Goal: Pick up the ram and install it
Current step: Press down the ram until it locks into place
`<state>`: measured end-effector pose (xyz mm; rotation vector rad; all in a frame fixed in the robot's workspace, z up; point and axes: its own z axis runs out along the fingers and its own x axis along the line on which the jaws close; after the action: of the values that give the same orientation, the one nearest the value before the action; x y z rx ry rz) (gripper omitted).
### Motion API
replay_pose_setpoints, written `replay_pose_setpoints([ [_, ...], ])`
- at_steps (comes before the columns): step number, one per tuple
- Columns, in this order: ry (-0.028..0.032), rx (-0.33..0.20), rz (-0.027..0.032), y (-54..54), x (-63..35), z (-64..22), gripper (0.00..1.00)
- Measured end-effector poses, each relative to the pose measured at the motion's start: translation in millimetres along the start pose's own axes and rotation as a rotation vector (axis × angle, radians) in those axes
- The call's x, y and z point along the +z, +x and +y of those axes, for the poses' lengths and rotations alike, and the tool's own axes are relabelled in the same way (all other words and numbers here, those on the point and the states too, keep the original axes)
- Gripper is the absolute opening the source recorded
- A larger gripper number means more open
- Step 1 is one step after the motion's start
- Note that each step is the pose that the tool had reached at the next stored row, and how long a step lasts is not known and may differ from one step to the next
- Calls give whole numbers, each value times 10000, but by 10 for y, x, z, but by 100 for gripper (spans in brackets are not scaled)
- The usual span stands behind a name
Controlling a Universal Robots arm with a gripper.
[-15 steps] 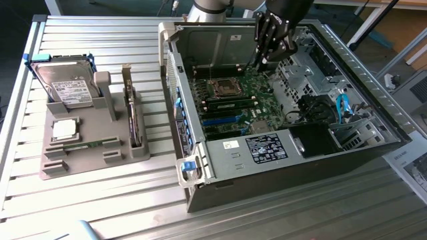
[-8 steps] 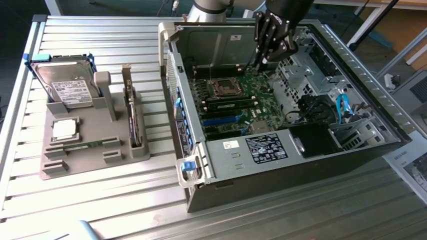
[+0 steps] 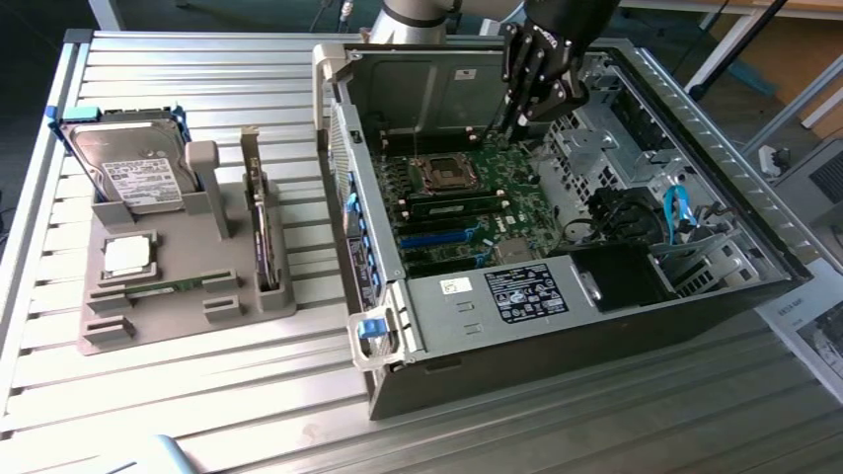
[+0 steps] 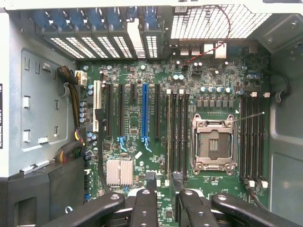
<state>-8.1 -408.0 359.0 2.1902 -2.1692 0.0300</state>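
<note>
Claw [image 4: 161, 208] spread, empty, over motherboard [image 4: 189, 142] in case | ram [image 3: 169, 287] in surface holder, unpicked | step: reach; needs travel there.

**Layout: table, holder, case**

Holder [image 3: 172, 306] on table [image 3: 197, 395], at the exterior view's left of open case [image 3: 567, 326]. In holder: hard drive [image 3: 125, 168] at back, processor [image 3: 126, 255] before it, ram [image 3: 165, 287] nearer front. Motherboard [image 3: 468, 202] inside case; gripper [image 3: 534, 104] above it.
</note>
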Motion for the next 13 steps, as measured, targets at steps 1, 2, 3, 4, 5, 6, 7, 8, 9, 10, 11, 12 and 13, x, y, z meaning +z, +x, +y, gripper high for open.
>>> replay_pose_setpoints([
  [1, 0, 0, 0, 0, 0, 0, 25],
  [2, 0, 0, 0, 0, 0, 0, 25],
  [3, 0, 0, 0, 0, 0, 0, 25],
  [4, 0, 0, 0, 0, 0, 0, 25],
  [5, 0, 0, 0, 0, 0, 0, 25],
  [6, 0, 0, 0, 0, 0, 0, 25],
  [7, 0, 0, 0, 0, 0, 0, 25],
  [8, 0, 0, 0, 0, 0, 0, 11],
  [9, 0, 0, 0, 0, 0, 0, 11],
  [10, -1, 0, 0, 0, 0, 0, 11],
  [11, 0, 0, 0, 0, 0, 0, 11],
  [12, 0, 0, 0, 0, 0, 0, 11],
  [13, 0, 0, 0, 0, 0, 0, 11],
])
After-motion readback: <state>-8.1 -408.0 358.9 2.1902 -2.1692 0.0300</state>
